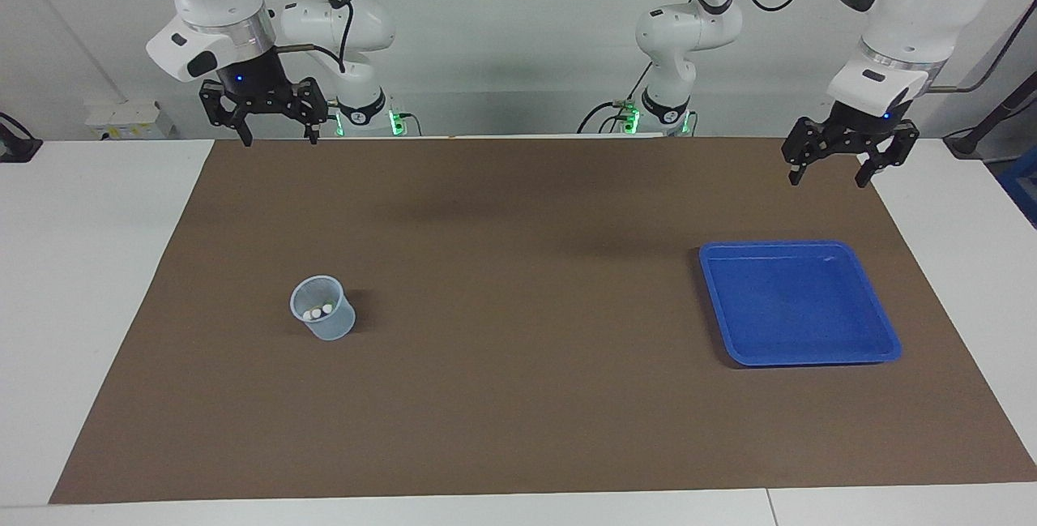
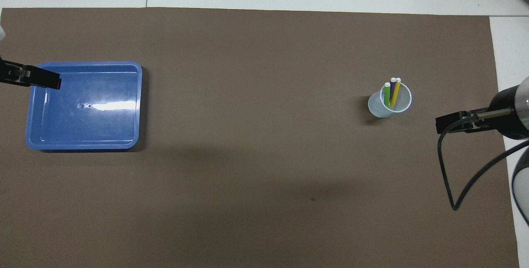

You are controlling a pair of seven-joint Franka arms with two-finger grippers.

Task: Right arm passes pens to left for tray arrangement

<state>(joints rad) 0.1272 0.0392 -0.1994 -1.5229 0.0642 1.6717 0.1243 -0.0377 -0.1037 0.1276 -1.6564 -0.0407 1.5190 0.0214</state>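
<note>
Toward the right arm's end of the brown-covered tabletop, a small translucent pale-blue plastic cup stands upright, holding all three slim pens, green, purple and yellow, whitish tips up. High above the mat's edge by its base, the right tool hangs with fingers spread, holding nothing. Toward the left arm's end lies the shallow bright blue plastic tray, nothing in it; the left tool waits above, open, holding nothing. By this showing, no pen is passed; all three remain.
</note>
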